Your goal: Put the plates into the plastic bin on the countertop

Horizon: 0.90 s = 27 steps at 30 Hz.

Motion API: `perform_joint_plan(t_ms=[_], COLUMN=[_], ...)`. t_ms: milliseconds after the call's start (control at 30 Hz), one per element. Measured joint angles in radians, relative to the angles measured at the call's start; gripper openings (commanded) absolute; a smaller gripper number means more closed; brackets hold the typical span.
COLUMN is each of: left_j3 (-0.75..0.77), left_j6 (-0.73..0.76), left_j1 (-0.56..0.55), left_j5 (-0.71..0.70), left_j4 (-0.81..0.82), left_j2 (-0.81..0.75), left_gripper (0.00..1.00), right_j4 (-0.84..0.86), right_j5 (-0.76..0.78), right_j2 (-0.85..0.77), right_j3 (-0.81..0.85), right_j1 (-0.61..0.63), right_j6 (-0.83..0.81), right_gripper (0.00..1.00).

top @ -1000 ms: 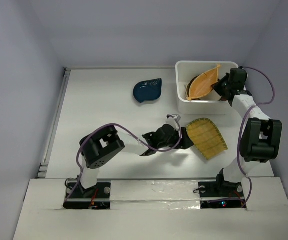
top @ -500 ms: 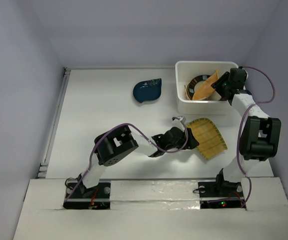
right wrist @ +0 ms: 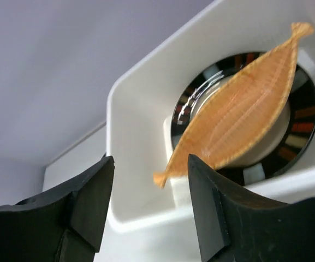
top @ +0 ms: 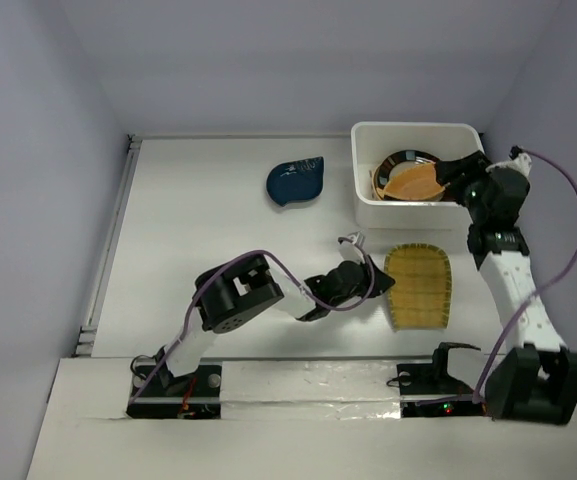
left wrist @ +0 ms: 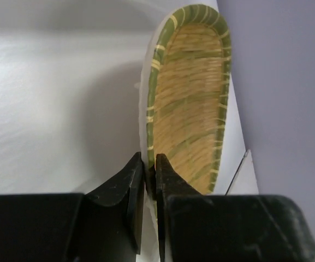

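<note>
Left gripper is clamped on the near rim of the ribbed green plate, which stretches ahead of its fingers. Right gripper gapes empty, with the boat dish lying in the bin beyond its fingers. The next move is probably to lift the ribbed plate clear and pass it to the right gripper.

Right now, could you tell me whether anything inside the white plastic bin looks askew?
Yes: the orange woven boat-shaped dish lies diagonally across the dark-rimmed round plate in the white plastic bin, its pointed tips overhanging that rim rather than nesting. Nothing looks spilled or broken.
</note>
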Motion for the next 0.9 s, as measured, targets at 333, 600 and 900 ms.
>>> perform_joint_plan(t_ms=[333, 600, 900], left_j3=[-0.48, -0.724, -0.732], left_j6=[-0.005, -0.014, -0.013], left_j1=[0.041, 0.203, 0.357], left_j5=[0.021, 0.127, 0.267], left_j4=[0.104, 0.093, 0.063], left_j2=[-0.353, -0.682, -0.84], left_gripper=[0.0, 0.0, 0.0], right_j4=[0.065, -0.055, -0.047], right_j5=[-0.233, -0.299, -0.376], right_j2=[-0.431, -0.649, -0.463], right_j3=[-0.448, -0.523, -0.574], right_j1=[0.082, 0.114, 0.281], right_j6=[-0.002, -0.056, -0.091], right_gripper=[0.74, 0.87, 0.82])
